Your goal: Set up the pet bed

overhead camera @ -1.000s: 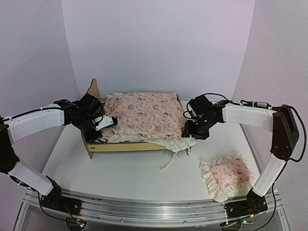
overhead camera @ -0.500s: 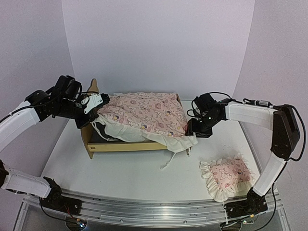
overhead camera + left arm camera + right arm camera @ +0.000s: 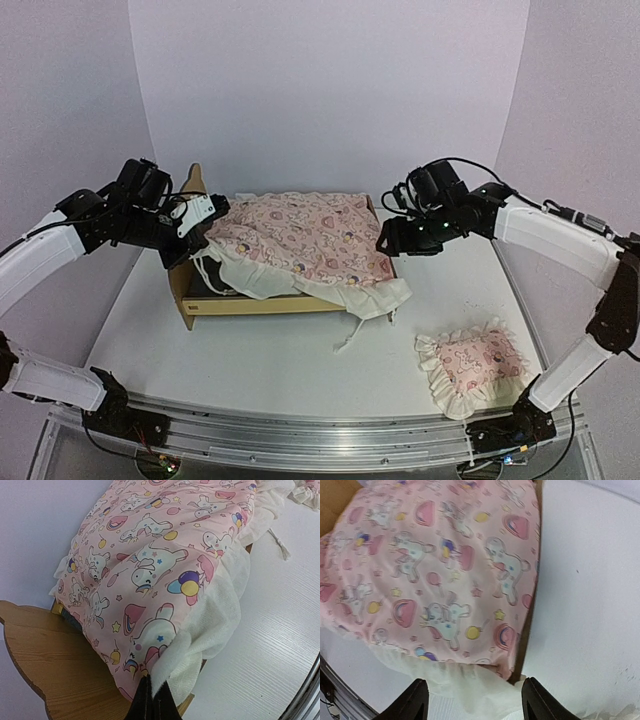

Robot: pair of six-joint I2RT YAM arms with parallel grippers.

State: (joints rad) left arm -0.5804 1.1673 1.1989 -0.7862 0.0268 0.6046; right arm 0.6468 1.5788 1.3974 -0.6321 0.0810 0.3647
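Observation:
The pet bed is a light plywood frame with an ear-shaped headboard, standing mid-table. A pink print mattress cushion with a cream ruffle lies across it. Its head-end corner is lifted off the frame, and its foot-end ruffle spills over the front rail. My left gripper is shut on that raised corner; in the left wrist view the closed fingertips pinch pink cloth and cream ruffle beside the wooden headboard. My right gripper hovers open above the bed's foot end, holding nothing, with the cushion below it.
A small pink ruffled pillow lies on the white table at the front right. A loose cream tie string trails from the cushion onto the table. Lilac walls close in the back and sides.
The left gripper lifted the cushion's head-end corner up beside the headboard and holds it there. The right gripper rose from the bed's foot end and opened wider.

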